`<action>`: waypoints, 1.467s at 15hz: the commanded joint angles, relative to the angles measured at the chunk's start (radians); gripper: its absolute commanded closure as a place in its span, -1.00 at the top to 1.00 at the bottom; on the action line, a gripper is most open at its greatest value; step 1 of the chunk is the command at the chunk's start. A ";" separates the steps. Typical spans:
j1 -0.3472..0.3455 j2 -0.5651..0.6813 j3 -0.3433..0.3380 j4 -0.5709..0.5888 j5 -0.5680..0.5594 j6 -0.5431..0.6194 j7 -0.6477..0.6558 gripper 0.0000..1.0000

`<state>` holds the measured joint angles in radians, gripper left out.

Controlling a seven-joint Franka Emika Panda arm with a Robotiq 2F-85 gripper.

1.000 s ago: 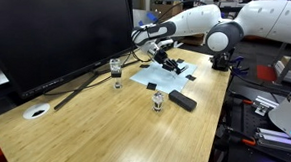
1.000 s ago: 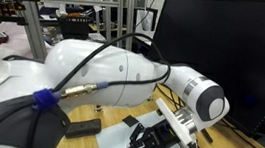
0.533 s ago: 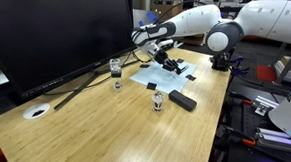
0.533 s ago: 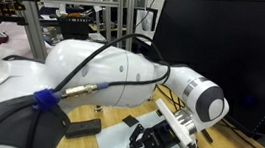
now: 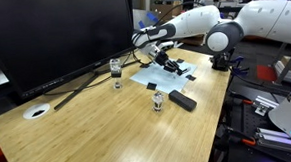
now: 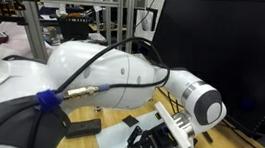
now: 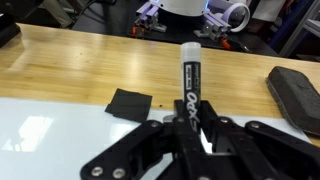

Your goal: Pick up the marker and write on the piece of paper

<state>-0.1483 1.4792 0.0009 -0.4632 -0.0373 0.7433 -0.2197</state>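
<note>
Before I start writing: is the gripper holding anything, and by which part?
The gripper is shut on the marker, clamping its end nearest the wrist; the rest sticks out.

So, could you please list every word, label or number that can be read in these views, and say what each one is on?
Marker: white print runs along its dark barrel, which is gripped in the tool; it reads EXPO.
Piece of paper: no writing shows on the part in the wrist view.
Monitor: its screen is dark and shows no text.
Nothing else in any view is large or sharp enough to read.
</note>
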 commanded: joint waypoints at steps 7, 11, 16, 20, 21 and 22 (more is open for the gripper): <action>0.009 0.000 -0.011 -0.023 -0.070 -0.004 -0.134 -0.90; 0.015 0.000 -0.011 -0.028 -0.094 0.000 -0.191 -0.90; 0.014 0.000 -0.014 -0.043 -0.125 0.001 -0.226 -0.90; 0.007 0.000 -0.017 -0.054 -0.134 -0.001 -0.218 -0.90; 0.005 0.000 -0.019 -0.057 -0.135 -0.001 -0.216 -0.90; 0.002 0.000 -0.021 -0.059 -0.135 -0.001 -0.212 -0.90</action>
<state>-0.1414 1.4790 -0.0064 -0.5044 -0.1557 0.7341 -0.4196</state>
